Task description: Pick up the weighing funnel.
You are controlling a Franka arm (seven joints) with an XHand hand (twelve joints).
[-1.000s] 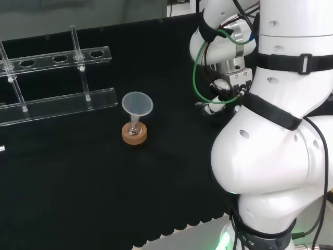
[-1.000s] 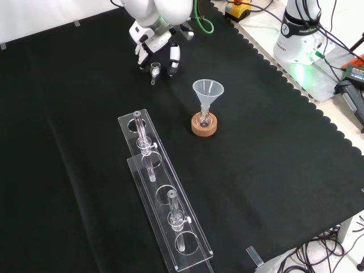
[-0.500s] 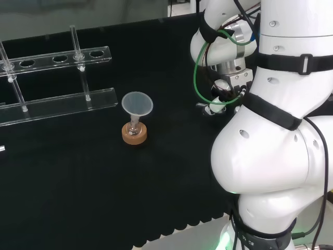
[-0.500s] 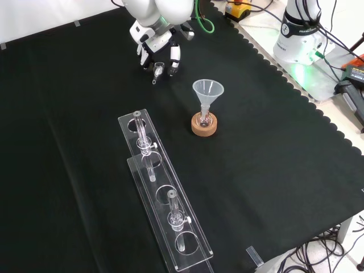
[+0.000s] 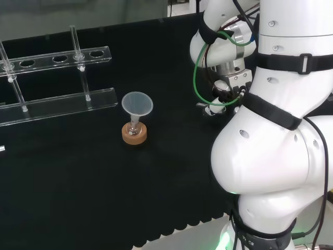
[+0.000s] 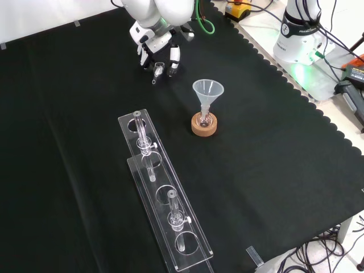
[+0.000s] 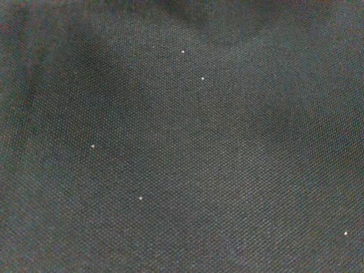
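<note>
On my front feed the weighing funnel (image 6: 158, 69) is a small clear piece, up and to the left of the funnel (image 6: 207, 91). It has a little rounded cup, and a short stem slants down and to the left toward the cloth. It is glassy and faint against the black tabletop (image 6: 273, 148), so I cannot tell whether its stem tip touches the cloth or sits just above it.

The hand (image 6: 154, 48) comes down from the top of that view, above and left of the funnel, with its palm over the weighing funnel. The fingers (image 6: 173, 57) point down and are curled in on it from both sides, a dark one on its left and a white-and-black one on its right, so they pinch the cup between them. On the head feed the hand (image 5: 225, 88) sits well to the right of the funnel (image 5: 137, 104), tucked against the arm's big white links (image 5: 281, 130). My wrist feed gives me plain black cloth (image 7: 182, 136).

Compared with a second ago, the fingers have closed. Then they stood wider apart with the weighing funnel loose between them, and now they sit against it. It has also shifted a touch toward the funnel. Since half a second ago I see almost no change. The funnel has stayed upright on its cork ring (image 6: 204, 126).
</note>
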